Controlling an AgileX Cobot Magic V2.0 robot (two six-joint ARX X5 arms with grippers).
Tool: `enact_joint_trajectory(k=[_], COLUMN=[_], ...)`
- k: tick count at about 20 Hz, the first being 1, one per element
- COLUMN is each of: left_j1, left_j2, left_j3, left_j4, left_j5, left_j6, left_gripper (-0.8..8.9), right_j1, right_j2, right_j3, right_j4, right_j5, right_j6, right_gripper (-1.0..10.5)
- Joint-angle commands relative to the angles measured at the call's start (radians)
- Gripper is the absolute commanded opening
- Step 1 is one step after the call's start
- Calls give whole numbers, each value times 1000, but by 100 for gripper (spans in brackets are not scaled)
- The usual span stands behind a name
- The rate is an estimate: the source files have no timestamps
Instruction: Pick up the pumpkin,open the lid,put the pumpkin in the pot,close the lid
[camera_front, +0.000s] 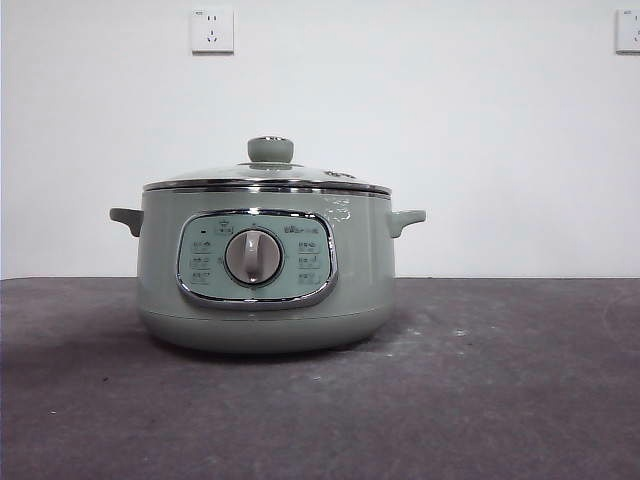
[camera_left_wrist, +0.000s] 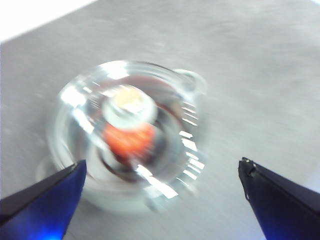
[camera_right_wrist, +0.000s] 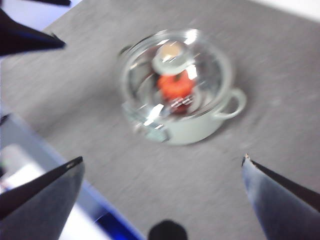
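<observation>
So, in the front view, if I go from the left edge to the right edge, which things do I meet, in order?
Wall socket high on the wall → pot's left handle → control panel with its dial, below the lid's knob → pot's right handle → second wall socket at the right edge.

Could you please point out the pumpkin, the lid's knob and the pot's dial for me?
pumpkin (camera_right_wrist: 175, 86): right wrist view, on its orange body seen through the glass lid.
lid's knob (camera_front: 270, 150): front view, middle of the knob.
pot's dial (camera_front: 253, 257): front view, centre of the dial.
</observation>
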Motion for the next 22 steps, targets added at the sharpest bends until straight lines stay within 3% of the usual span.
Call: enact_joint_trajectory(k=[1, 3, 5, 7, 22], left_j1=[-2, -2, -2, -2, -2], left_j2=[-61, -118, -157, -181, -190], left_j3=[14, 24, 29, 32, 32], left_j4=[-78, -134, -170, -207, -222], left_j5=[48, 72, 101, 126, 124], left_j6=[-34, -34, -34, -33, -33], left_gripper=[467, 247, -20, -8, -4], right_j1=[2, 2, 2, 2, 0], right_j2=[3, 5, 6, 6, 0], right_j3=[-3, -3, -3, -3, -3], right_j4=[-31, -61, -70, -70, -68], right_j5=[-84, -139, -143, -161, -153], right_j6=[11, 11, 11, 1, 2], right_gripper=[593, 520, 272, -24, 1])
